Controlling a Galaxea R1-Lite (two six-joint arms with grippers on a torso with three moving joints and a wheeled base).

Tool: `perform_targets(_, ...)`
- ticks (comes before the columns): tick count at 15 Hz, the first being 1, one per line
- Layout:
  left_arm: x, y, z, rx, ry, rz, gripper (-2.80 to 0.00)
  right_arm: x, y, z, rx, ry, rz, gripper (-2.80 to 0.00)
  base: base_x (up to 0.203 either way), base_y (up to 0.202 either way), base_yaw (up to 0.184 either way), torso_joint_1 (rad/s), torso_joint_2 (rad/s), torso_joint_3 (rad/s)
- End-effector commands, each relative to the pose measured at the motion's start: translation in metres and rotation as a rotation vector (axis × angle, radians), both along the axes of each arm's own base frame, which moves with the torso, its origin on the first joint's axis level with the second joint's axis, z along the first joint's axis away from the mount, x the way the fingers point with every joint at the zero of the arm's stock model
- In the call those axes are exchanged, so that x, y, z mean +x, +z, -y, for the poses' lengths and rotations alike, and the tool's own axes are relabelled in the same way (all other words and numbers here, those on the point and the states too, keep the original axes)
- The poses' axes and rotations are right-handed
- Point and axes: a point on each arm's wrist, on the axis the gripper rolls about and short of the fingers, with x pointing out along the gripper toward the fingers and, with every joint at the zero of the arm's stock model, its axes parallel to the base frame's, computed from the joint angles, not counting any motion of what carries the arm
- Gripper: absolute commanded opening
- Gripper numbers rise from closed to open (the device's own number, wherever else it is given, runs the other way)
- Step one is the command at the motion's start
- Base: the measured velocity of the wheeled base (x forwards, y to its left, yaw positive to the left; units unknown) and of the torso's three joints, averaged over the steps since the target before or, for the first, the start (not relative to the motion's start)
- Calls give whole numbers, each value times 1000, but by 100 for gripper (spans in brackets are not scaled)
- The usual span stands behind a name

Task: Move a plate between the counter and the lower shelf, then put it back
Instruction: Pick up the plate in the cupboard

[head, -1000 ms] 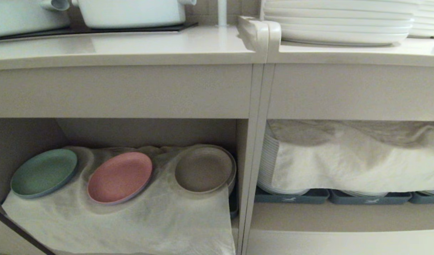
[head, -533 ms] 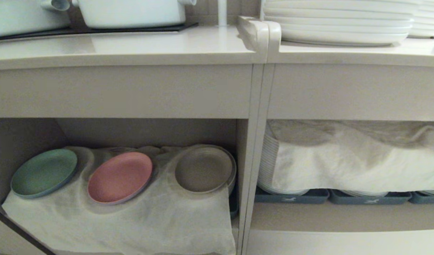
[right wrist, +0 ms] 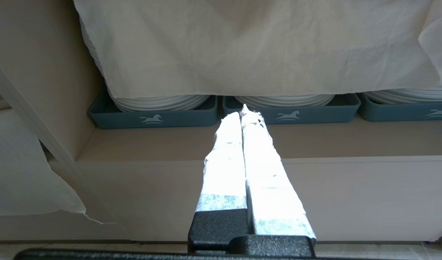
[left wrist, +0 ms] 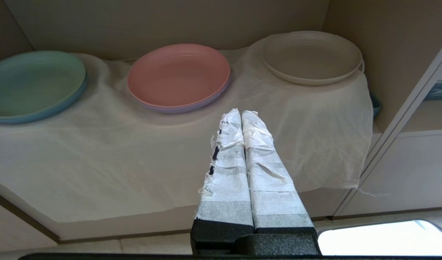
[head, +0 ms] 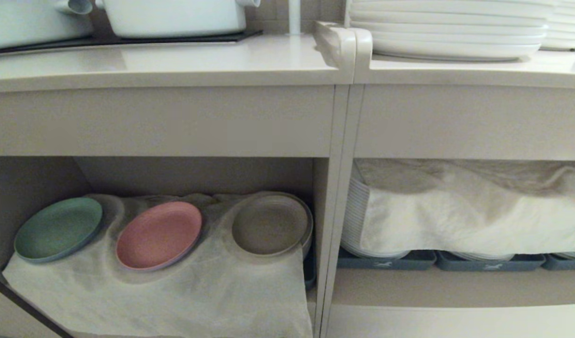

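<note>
Left wrist view: the left gripper (left wrist: 241,112) hangs before the lower shelf (left wrist: 170,21), taped fingers pressed together, empty, aimed between the pink plate (left wrist: 178,74) and the plate (left wrist: 311,56), which seemingly sits on cloth (left wrist: 98,151) at the shelf's right end. The right gripper (right wrist: 242,110), also closed and empty, faces the blue trays (right wrist: 152,119).
</note>
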Motion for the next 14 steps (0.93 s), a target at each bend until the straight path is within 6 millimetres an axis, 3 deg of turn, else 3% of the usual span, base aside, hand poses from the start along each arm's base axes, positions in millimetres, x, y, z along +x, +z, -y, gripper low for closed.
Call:
perform_targets(1,0,0,0,-3,1,0,-280,0,0,0,0,0,-1,-280,0,0,0,0,0,0)
perform_targets(5,0,1,0,7,-20,19,-280,0,0,0,0,0,0,-280,0,0,0,0,0,0)
perform_targets(9,5,-13,-2,20,108,-24,-280,0,0,0,0,0,-1,-280,0,0,0,0,0,0)
perform_targets(14,6,-12,-3,13,122,-7,-280,0,0,0,1,0,-1,-280,0,0,0,0,0,0)
